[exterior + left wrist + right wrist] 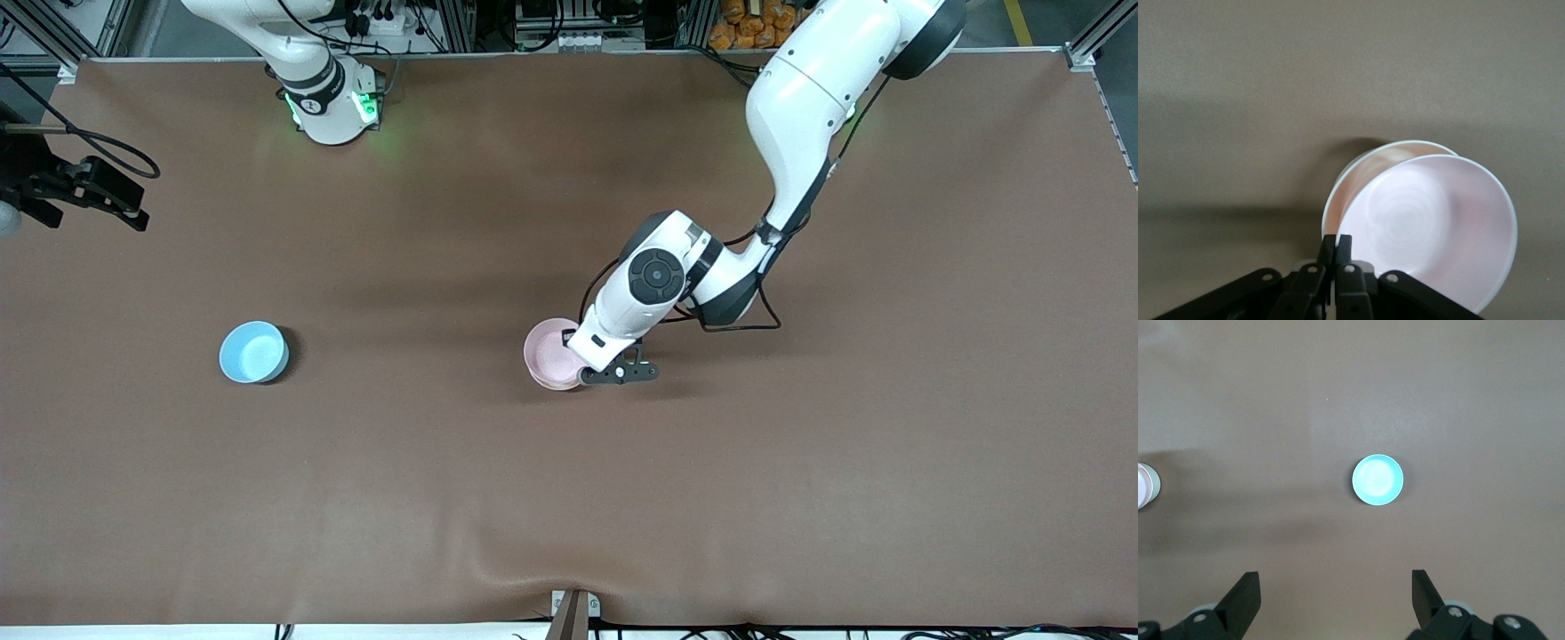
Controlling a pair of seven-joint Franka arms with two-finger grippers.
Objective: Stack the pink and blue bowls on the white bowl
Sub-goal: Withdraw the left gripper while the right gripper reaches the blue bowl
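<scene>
Left hand [1336,250] is pinched tight on the pink bowl's [1431,230] rim, tilting it into the white bowl [1338,190] mid-worktop [800,462], probably so it nests. Right hand [1335,593] waits high up with fingers spread wide, the blue bowl [253,352] sitting alone toward its end.
</scene>
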